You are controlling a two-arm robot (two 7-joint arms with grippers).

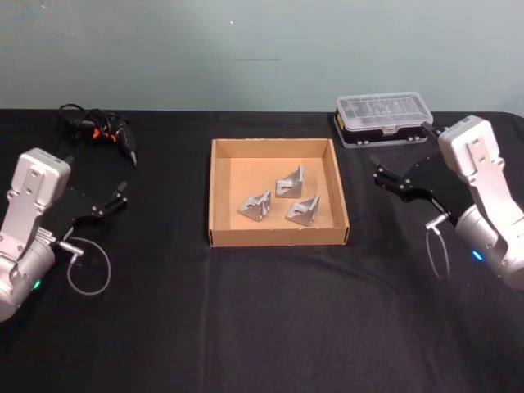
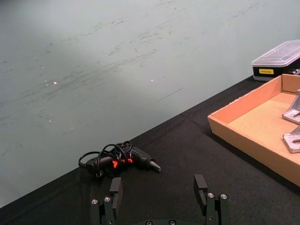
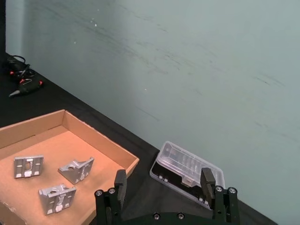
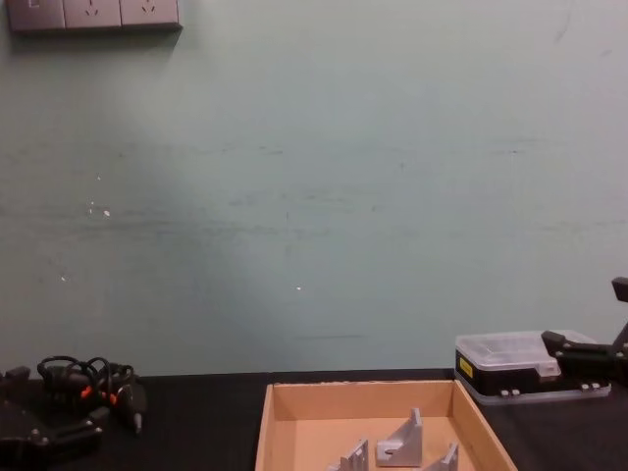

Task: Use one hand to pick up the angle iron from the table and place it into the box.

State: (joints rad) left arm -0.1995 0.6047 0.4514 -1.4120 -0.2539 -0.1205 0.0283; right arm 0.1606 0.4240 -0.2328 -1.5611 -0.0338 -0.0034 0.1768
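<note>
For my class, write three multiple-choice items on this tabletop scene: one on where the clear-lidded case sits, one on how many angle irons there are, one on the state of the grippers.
1. Where is the clear-lidded case?
A. Inside the box
B. On the table behind the right gripper, beyond the box's far right corner
C. Beside the cable bundle on the left

2. How many angle irons lie in the box?
A. One
B. Three
C. Five

3. What state are the two grippers in?
A. Both open and empty
B. Left shut on an angle iron
C. Right shut on the case

Answers:
1 B: the head view shows the case on the table by the right gripper, apart from the box.
2 B: three angle irons rest on the box floor.
3 A: the left gripper and the right one have fingers spread with nothing between them.
</note>
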